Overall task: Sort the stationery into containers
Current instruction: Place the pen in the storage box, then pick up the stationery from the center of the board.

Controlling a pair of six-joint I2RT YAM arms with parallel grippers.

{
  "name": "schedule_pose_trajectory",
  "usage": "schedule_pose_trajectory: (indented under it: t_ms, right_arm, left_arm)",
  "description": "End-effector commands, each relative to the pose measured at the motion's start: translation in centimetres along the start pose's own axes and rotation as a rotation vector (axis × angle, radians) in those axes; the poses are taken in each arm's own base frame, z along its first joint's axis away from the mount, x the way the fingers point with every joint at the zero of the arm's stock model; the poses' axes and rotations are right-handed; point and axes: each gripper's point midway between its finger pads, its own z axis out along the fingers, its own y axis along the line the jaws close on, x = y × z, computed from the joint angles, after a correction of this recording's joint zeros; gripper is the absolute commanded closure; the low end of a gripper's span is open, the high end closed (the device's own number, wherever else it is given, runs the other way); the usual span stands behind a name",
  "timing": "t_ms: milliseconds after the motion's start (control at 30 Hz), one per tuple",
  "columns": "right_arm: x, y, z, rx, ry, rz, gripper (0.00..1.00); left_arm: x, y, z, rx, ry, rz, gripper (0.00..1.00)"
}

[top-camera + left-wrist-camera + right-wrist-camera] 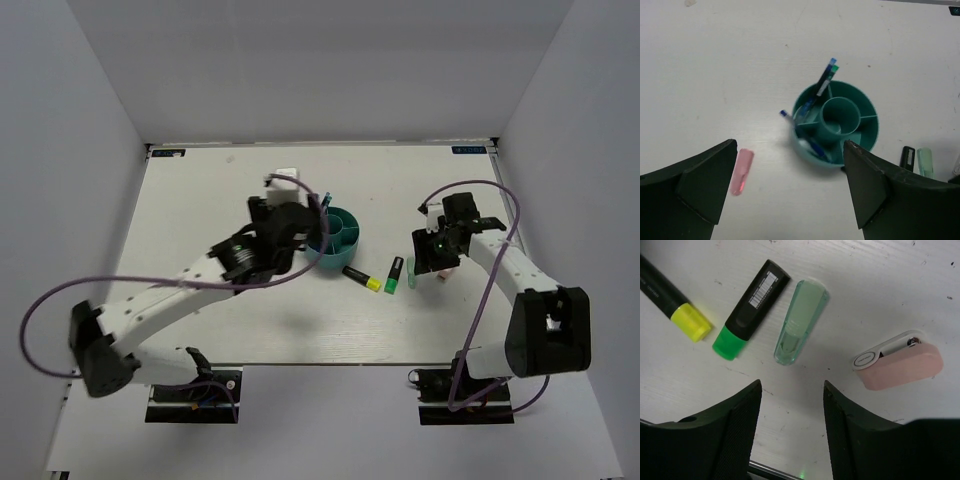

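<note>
Left claw (pixel 790 150): spread wide, nothing held, hovering over the table just beside the organizer.
Right claw (pixel 792 387): fingers apart, empty, poised above bare table near the low end of the pale green highlighter (pixel 801 322).
Teal organizer (pixel 867 107): upright at mid-table between the two arms, central cup apparently empty.
Blue pens (pixel 816 95): already in the ring compartments, several leaning out over the rim, one green-tipped.
Pink highlighter (pixel 741 171): loose on the table, apart from the organizer, close to one left-hand finger.
Yellow-capped black marker (pixel 670 302): flat on the table, nearest the organizer of the loose group.
Green-capped black marker (pixel 752 307): just beside the pale green highlighter, roughly parallel, not touching.
Pink correction tape (pixel 900 360): flat, set apart from the highlighter; exact kind uncertain.
Done: thin pens only.
Left: five loose pieces, four on the right arm's side and one on the left.
Progress: judged under halfway.
Likely next: pale green highlighter, closest to the open right fingers.
</note>
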Motion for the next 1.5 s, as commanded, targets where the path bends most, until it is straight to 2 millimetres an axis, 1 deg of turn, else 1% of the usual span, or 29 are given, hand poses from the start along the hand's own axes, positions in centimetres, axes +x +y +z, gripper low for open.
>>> schedule_pose_trajectory:
  t_ms: [0,67,100,133,167,200,233,267,300,333,367,500,600,633,700,833,967,1033,1067,1100,1133,1200,1233,1267,1333,1367,1400,1433,1467]
  right_arm:
    - [-1.8,-0.3,0.2,0.043,0.002,0.034,0.44]
    - [-1.8,-0.6,1.4,0.058,0.045,0.059,0.43]
    - [-2.5,-0.5,1.5,0.053,0.038,0.061,0.43]
    - [-2.2,-0.4,2.1,0.050,0.061,0.074,0.44]
    - [-2.3,-0.2,2.5,0.045,0.071,0.071,0.45]
    - [-2.6,-0.1,2.8,0.050,0.072,0.074,0.45]
    - [-2.6,-0.1,3.1,0.055,0.080,0.072,0.47]
    - [-2.6,-0.2,3.5,0.070,0.085,0.063,0.47]
    - [-2.6,-0.3,3.9,0.075,0.098,0.063,0.47]
    - [-2.6,-0.3,4.1,0.084,0.104,0.084,0.47]
    - [-2.6,-0.6,4.4,0.101,0.112,0.084,0.48]
    - [-2.3,-0.6,5.8,0.121,0.136,0.085,0.49]
    - [-2.3,-0.5,6.5,0.132,0.149,0.094,0.51]
    - [-2.2,-1.2,6.8,0.185,0.160,0.091,0.51]
    - [-2.2,-1.8,7.0,0.226,0.162,0.088,0.52]
    - [-1.4,-1.9,7.6,0.234,0.190,0.088,0.54]
    - [-0.5,-2.1,8.1,0.236,0.224,0.099,0.68]
    - [-0.1,-1.8,8.2,0.223,0.232,0.101,0.85]
    - [0.1,-1.9,8.0,0.221,0.233,0.106,0.88]
    - [0.1,-1.8,7.8,0.218,0.231,0.106,0.95]
    - [0.2,-1.7,7.7,0.213,0.232,0.105,0.97]
    - [-0.4,-1.1,6.9,0.183,0.200,0.099,1.00]
    - [-0.9,-0.7,6.6,0.159,0.183,0.090,1.00]
    - [-1.9,0.3,5.6,0.111,0.136,0.075,1.00]
    - [-3.4,1.4,4.8,0.048,0.076,0.028,1.00]
    - [-4.6,2.1,3.5,0.023,0.017,0.013,1.00]
    - [-5.7,3.4,3.0,-0.046,-0.023,0.001,1.00]
    - [-6.7,3.9,1.9,-0.068,-0.071,-0.068,1.00]
    - [-7.2,4.3,1.6,-0.092,-0.089,-0.080,1.00]
  left_arm:
    - [1.4,6.2,-3.5,-0.006,0.098,0.034,0.03]
    - [2.9,9.4,-3.6,-0.053,0.175,0.024,0.03]
    - [4.1,11.8,-4.2,-0.080,0.189,0.001,0.03]
    - [4.8,12.3,-4.4,-0.072,0.211,-0.009,0.03]
    - [4.6,14.4,-4.5,-0.112,0.199,-0.058,0.03]
    - [6.8,15.3,-4.9,-0.114,0.238,-0.057,0.03]
    - [7.5,15.9,-5.0,-0.123,0.249,-0.068,0.03]
    - [8.4,17.2,-5.1,-0.140,0.265,-0.101,0.03]
    - [9.3,17.7,-5.3,-0.142,0.275,-0.113,0.03]
    - [9.4,17.9,-5.6,-0.133,0.270,-0.130,0.03]
    - [10.6,18.7,-5.4,-0.158,0.298,-0.144,0.03]
    - [12.4,19.2,-5.3,-0.151,0.332,-0.174,0.03]
    - [12.7,19.4,-5.2,-0.153,0.349,-0.193,0.03]
    - [12.8,19.4,-5.2,-0.147,0.357,-0.200,0.03]
    - [12.9,19.5,-5.1,-0.149,0.359,-0.206,0.03]
    - [13.4,19.8,-5.0,-0.156,0.364,-0.217,0.03]
    - [13.9,19.9,-5.0,-0.157,0.380,-0.217,0.03]
    - [14.1,19.9,-5.0,-0.157,0.383,-0.214,0.03]
    - [14.3,19.9,-5.0,-0.157,0.388,-0.210,0.04]
    - [14.4,19.9,-4.9,-0.156,0.395,-0.207,0.04]
    - [14.5,19.6,-4.9,-0.142,0.403,-0.208,0.04]
    - [15.4,19.3,-4.5,-0.125,0.434,-0.200,0.04]
    - [15.7,18.5,-4.4,-0.081,0.455,-0.202,0.04]
    - [16.0,18.3,-4.4,-0.079,0.470,-0.201,0.04]
    - [16.7,18.3,-4.2,-0.089,0.511,-0.189,0.04]
    - [16.9,18.3,-4.1,-0.097,0.526,-0.189,0.04]
    - [16.8,18.3,-4.0,-0.098,0.529,-0.185,0.04]
    - [16.9,18.3,-4.0,-0.103,0.540,-0.181,0.04]
    - [17.1,18.4,-3.9,-0.106,0.545,-0.182,0.04]
